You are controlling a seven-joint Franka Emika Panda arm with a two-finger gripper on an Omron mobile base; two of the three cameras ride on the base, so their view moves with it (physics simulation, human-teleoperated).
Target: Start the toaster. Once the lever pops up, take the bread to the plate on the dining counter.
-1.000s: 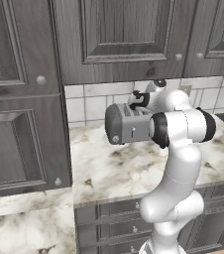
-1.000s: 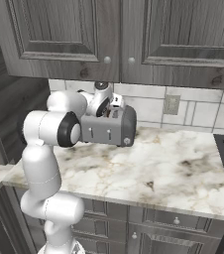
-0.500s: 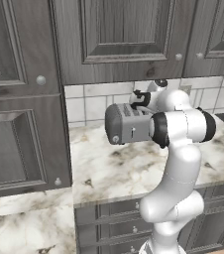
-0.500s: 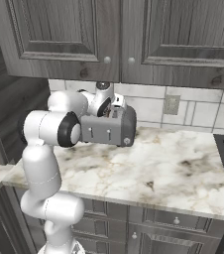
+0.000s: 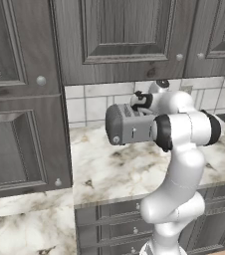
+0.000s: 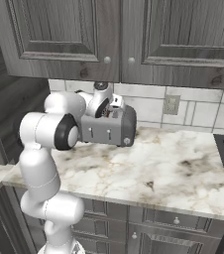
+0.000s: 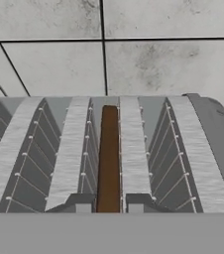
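Sat on the marble worktop (image 5: 109, 169) against the tiled wall (image 7: 134, 64): the toaster (image 5: 129, 124). Stood upright in the toaster's middle slot, brown edge showing: the bread (image 7: 108, 158). Hovered right over the toaster's top, fingers (image 7: 138, 202) open over the bread's edge: the hand (image 7: 108, 202).

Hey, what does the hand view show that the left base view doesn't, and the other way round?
Hand view: the bread, a brown slice standing on edge in a toaster slot, with the gripper open over its near end, and the wire guides inside the slots. Left base view: the toaster's front with its round knob, the marble worktop, the drawers below and the cabinets above. Both: the toaster and the tiled wall behind it.
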